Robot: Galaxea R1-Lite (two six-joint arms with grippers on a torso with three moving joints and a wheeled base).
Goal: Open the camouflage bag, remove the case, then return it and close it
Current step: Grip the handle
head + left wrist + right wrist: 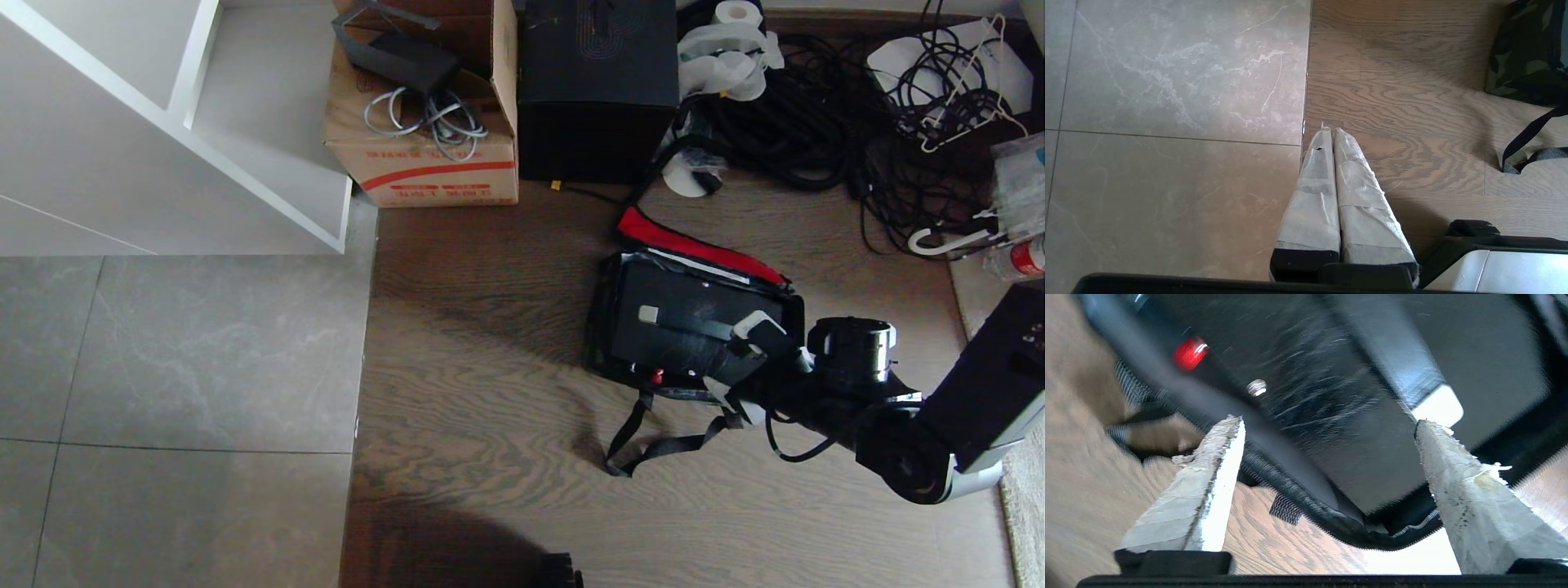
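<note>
Camouflage fabric bag [608,327], boxy and soft, lies open on the wood floor with its red-lined lid [694,245] folded back, and you can see the flat black hard case [694,314] inside, bar handle [694,325] up. Your right gripper [747,371] hovers at the bag's right end, jaws spread wide and empty, over the handle's near silver end. That handle runs lengthwise, left to right. Your left gripper [1329,136] is parked, fingers together, well off over the tile seam.

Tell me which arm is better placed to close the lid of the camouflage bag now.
The right. Its end effector is open right above the case, which lies inside the open camouflage bag. The left end effector is shut and points at bare floor, apart from the bag.
</note>
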